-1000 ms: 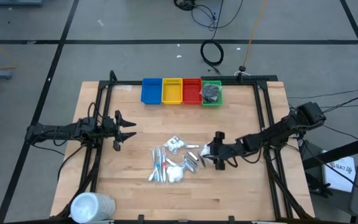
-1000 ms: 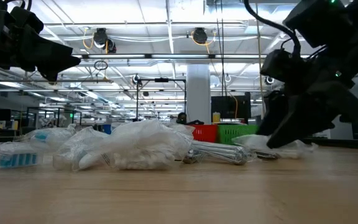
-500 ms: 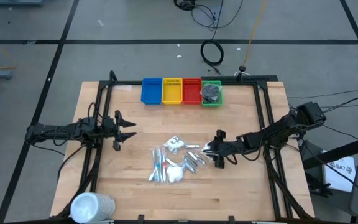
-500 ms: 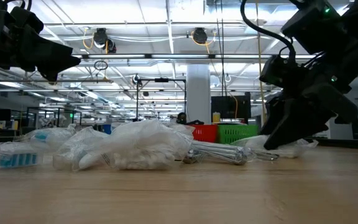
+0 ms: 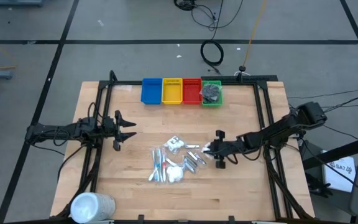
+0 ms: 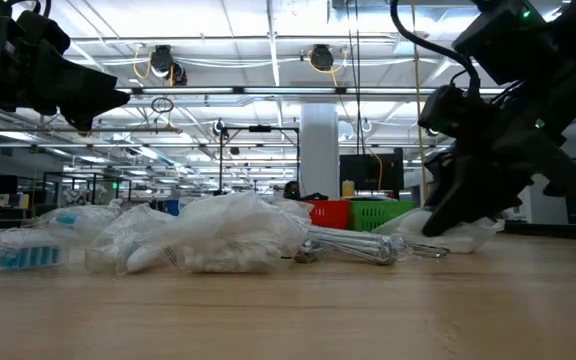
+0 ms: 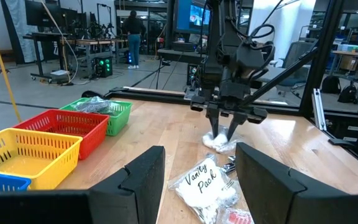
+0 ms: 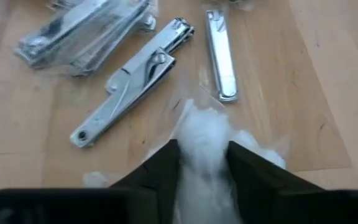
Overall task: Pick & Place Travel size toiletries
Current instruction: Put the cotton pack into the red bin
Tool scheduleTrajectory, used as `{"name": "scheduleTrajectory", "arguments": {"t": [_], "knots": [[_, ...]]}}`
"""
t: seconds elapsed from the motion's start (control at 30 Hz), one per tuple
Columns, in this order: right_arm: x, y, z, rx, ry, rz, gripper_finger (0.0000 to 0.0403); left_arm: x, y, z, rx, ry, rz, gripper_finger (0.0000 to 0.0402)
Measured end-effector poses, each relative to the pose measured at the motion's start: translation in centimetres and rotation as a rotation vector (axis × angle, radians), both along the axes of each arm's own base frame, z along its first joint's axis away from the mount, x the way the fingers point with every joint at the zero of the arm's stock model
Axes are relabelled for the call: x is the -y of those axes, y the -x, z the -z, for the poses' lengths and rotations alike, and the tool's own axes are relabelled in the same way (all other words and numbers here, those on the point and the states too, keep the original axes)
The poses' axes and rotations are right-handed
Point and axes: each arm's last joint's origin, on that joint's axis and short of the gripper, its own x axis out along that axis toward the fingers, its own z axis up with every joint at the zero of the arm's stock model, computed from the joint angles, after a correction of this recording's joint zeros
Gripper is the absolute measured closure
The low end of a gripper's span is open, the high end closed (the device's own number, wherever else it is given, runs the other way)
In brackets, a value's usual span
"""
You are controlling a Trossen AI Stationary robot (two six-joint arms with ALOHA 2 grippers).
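The travel size toiletries lie in a loose pile mid-table: clear-wrapped packets, silver nail clippers and blue and red sticks. My right gripper slants down at the pile's right edge, shut on a white fluffy packet; the same gripper and packet also show in the left wrist view. Over the table's left side my left gripper hovers level and open, holding nothing. My right gripper pinches the white packet's near end between its two fingers. The fingers come slanting down from the table's right side. The packet bulges up between them, and its far end lies on the table.
A blue, a yellow, a red and a green bin stand in a row at the far edge; the green one holds dark items. A large white cylinder lies at the near left corner. A "Vanity Pack" packet lies in the pile.
My right gripper has shut its fingers on the white packet at the pile's right edge, staying nearly in place. The packet has bunched up between the fingers.
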Motion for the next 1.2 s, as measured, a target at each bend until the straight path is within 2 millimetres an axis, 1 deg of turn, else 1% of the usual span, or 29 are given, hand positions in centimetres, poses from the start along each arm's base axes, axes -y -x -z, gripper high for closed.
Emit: {"name": "scheduleTrajectory", "arguments": {"t": [0.17,0.27,0.3,0.5,0.63,0.77,1.0,1.2], "knots": [[-0.2,0.3,-1.2,0.034,-0.070,-0.056,0.0355,0.0,0.0,0.0,0.000,0.000,0.000,0.0210],[-0.2,0.5,-2.4,0.075,-0.112,-0.090,0.0390,0.0,0.0,0.0,0.000,0.000,0.000,0.0210],[-0.3,0.6,-2.8,0.094,-0.121,-0.105,0.0395,0.0,0.0,0.0,0.000,0.000,0.000,0.0210],[-0.2,0.9,-4.9,0.195,-0.139,-0.127,0.0399,0.0,0.0,0.0,0.000,0.000,0.000,0.0210],[-0.2,0.9,-5.4,0.235,-0.139,-0.133,0.0400,0.0,0.0,0.0,0.000,0.000,0.000,0.0210],[-0.3,0.7,-5.7,0.327,-0.128,-0.163,0.0401,0.0,0.0,0.0,0.000,0.000,0.000,0.0210],[-0.3,1.1,-5.8,0.490,-0.195,-0.242,0.0402,0.0,0.0,0.0,0.000,0.000,0.000,0.0210],[0.3,0.6,-7.1,0.646,-0.173,-0.276,0.0402,0.0,0.0,0.0,0.000,0.000,0.000,0.0210]]}}
